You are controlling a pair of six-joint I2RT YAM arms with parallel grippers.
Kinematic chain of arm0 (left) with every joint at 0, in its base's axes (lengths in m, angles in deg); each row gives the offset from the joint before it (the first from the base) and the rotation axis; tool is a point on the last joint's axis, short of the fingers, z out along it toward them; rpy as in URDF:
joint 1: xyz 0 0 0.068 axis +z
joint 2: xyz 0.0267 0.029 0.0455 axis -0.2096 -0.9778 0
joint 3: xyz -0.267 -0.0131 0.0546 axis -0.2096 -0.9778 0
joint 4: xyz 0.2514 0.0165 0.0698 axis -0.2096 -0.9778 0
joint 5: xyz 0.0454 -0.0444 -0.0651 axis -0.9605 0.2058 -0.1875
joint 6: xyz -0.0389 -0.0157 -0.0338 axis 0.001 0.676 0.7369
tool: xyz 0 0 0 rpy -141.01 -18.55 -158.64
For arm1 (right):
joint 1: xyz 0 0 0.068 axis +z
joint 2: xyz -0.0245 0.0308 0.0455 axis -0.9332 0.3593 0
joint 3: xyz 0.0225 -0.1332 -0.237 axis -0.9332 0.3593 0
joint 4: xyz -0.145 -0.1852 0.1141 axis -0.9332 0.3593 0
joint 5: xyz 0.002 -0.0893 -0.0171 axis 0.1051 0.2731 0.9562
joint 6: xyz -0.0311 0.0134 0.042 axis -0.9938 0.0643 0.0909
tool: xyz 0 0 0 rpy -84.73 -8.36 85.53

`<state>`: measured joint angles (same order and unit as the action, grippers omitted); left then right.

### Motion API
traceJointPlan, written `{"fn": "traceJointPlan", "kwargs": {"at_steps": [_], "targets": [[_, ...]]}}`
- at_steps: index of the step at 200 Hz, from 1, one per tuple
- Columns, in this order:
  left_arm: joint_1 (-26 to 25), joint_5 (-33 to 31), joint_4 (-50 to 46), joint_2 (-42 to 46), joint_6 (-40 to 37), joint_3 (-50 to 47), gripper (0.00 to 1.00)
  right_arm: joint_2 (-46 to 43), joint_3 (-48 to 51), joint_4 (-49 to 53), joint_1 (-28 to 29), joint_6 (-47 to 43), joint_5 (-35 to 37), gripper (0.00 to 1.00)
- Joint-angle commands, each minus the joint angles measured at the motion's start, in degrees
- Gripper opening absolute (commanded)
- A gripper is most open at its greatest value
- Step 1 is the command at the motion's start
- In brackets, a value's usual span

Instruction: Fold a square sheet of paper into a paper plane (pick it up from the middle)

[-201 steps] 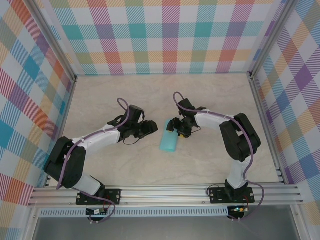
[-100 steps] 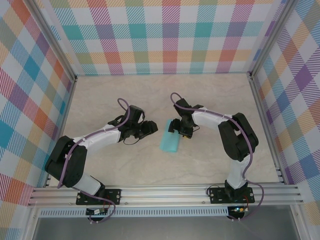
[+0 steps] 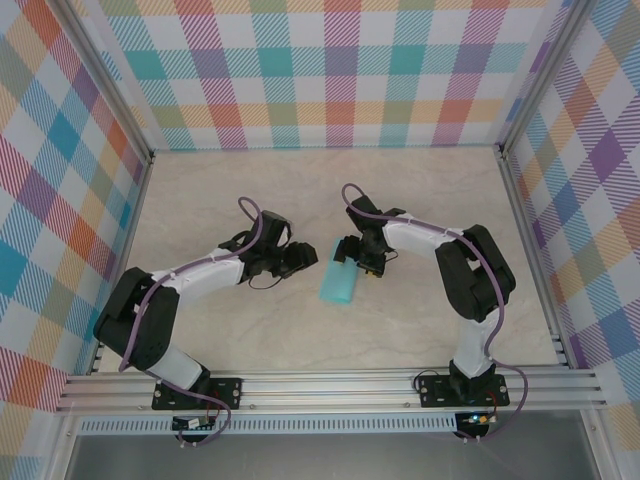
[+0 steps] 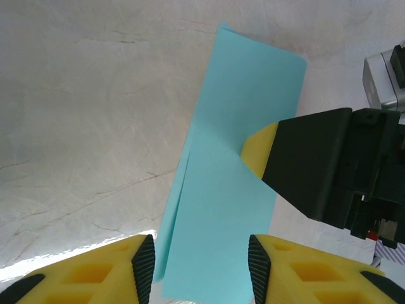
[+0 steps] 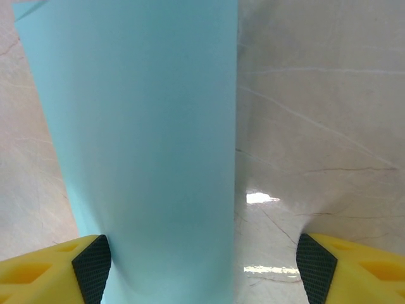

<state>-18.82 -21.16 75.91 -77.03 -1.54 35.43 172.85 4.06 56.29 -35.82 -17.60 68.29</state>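
The square sheet of paper (image 3: 337,284), folded to a narrow strip, lies mid-worktop (image 3: 420,190), its long axis running near to far. The right hand (image 3: 353,262), fingers spread, stands over its far end. The left hand (image 3: 304,258), likewise released, waits just beside its left edge.

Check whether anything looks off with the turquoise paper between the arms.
The folded sheet of paper looks slightly askew: in the left wrist view its layers do not line up, their long left edges fanning apart toward the camera. No tear shows.
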Motion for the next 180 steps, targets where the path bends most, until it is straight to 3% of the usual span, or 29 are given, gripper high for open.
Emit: {"fn": "traceJointPlan", "kwargs": {"at_steps": [1, 87, 180], "targets": [[0.68, 5.03, 4.19, -2.16, 0.03, -1.06, 0.43, 1.77, -1.12, 0.34, 0.27, 2.36, -0.16, 0.81], [-2.08, 11.93, 9.16, -13.94, 1.11, 4.18, 0.32, 2.38, -1.22, 0.58, 0.30, 2.88, -0.68, 0.83], [-2.48, 11.71, 15.33, -13.04, 3.34, 1.50, 0.31, 3.25, -0.93, 0.32, 0.27, 2.81, -1.30, 0.83]]}}
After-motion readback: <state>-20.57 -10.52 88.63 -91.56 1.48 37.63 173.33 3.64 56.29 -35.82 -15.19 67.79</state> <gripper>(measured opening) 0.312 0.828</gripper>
